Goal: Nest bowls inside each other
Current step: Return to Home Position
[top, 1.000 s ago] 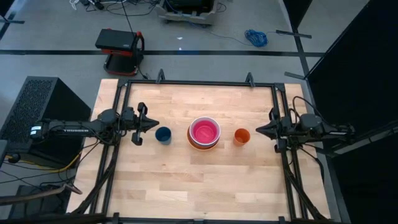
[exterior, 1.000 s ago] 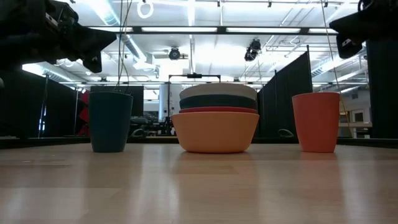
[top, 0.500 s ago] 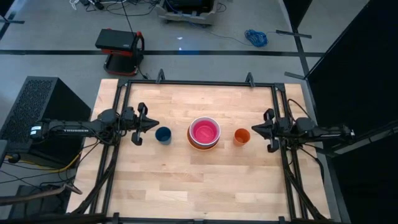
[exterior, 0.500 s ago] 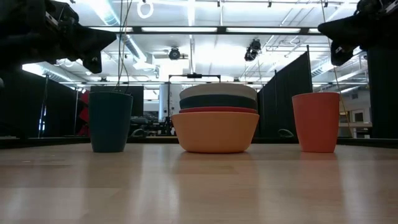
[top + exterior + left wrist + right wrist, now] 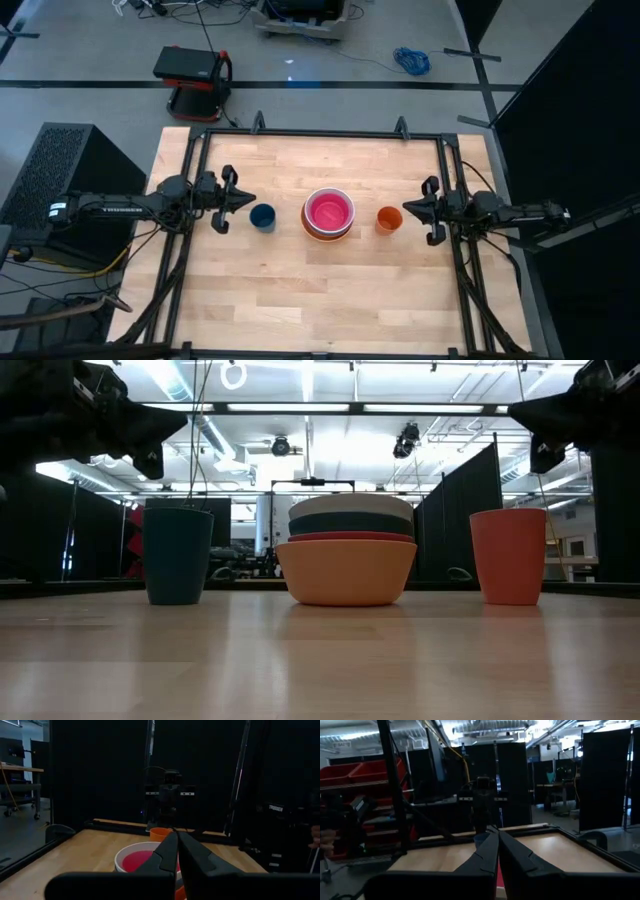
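The bowls [image 5: 328, 213] stand nested as one stack near the middle of the table [image 5: 300, 300]. With all five sitting one inside the next, the nesting looks complete, which would explain why neither arm is over them.

The left claw [image 5: 245, 200] hangs above the table well to the stack's left-arm side, pointing at it. The blue cup [image 5: 263, 217] stands between that claw and the stack. The right claw [image 5: 408, 210] hangs on the opposite side, also aimed at the stack, with the orange cup [image 5: 389, 219] between them. Each cup stands upright just beside the stack, apart from it and outside the nest, as is proper since neither is a bowl. In each wrist view the claw's own fingers meet tip to tip, so both claws are clenched and grasp nothing. That fits arms done with the nesting rather than reaching for a further pick.

From table height the stack sits level. The orange bowl [image 5: 347, 575] is the broad base. Above it show a thin red rim [image 5: 350, 537], then a dark teal band [image 5: 350, 522], then a white wall [image 5: 350, 505] on top. From above, the pink bowl [image 5: 329, 211] fills the centre, ringed by the white rim. The rims lie even, with no tilt showing, so the stack looks settled.
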`<state>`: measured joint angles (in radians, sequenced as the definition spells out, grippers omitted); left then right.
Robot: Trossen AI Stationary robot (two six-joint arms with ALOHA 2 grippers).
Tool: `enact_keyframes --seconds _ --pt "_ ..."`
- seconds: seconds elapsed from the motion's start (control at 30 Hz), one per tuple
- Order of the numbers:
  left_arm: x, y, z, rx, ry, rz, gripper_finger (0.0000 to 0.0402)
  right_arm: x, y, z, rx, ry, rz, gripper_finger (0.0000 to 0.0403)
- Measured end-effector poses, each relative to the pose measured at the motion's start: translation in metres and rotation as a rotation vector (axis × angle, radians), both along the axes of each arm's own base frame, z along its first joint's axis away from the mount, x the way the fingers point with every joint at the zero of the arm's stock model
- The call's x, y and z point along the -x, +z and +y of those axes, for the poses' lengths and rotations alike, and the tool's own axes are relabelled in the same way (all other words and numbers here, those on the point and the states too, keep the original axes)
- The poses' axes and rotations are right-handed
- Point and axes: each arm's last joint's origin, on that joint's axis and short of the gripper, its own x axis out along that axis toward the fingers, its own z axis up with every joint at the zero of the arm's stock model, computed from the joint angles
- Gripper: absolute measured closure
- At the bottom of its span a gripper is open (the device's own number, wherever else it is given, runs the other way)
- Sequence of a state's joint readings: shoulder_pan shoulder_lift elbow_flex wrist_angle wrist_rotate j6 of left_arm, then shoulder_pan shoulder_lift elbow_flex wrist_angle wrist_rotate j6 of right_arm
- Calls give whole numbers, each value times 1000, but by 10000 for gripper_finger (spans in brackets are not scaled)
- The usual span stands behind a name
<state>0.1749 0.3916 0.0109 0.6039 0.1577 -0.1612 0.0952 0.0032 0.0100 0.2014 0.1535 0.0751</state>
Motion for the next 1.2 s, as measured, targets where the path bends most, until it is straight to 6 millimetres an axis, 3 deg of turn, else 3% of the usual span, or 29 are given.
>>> enact_keyframes --seconds 0.23,1.2 --pt "-1 -5 0 -7 0 51 402 -1 -9 0 1 1 90 403" --pt "-1 -8 -1 -2 -25 74 401 -2 -11 0 -12 1 105 403"
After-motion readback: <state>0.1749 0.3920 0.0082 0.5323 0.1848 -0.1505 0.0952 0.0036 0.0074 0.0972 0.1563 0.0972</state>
